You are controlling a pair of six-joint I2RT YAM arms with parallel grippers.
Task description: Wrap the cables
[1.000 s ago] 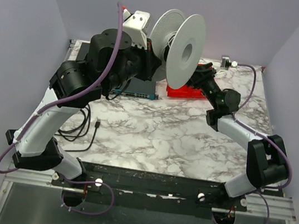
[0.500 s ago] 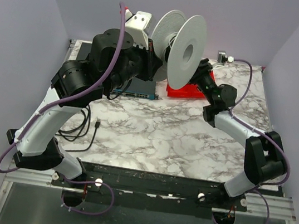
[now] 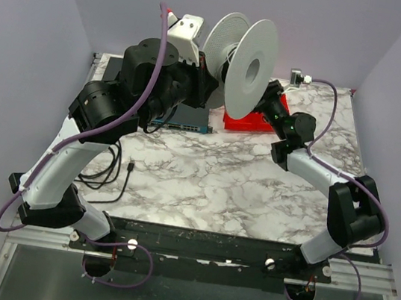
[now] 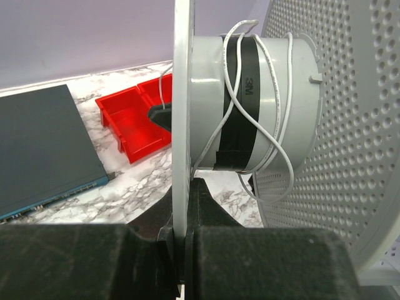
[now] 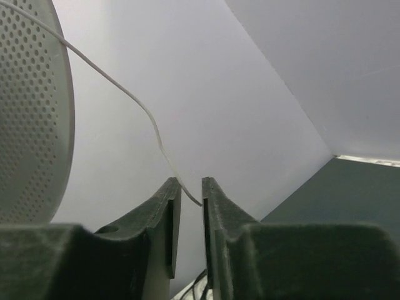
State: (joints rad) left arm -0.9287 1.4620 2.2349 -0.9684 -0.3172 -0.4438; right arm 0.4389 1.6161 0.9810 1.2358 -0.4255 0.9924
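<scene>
Slanting up from the right pincer toward the spool, the cable passes between jaws nearly together yet not clamped. The left pincer is clenched on the spool's rim; loose turns lie around its hub.

We record a pale grey spool with dot-perforated flanges, a black band, white cables, a red tray and a grey-veined white marble table.
</scene>
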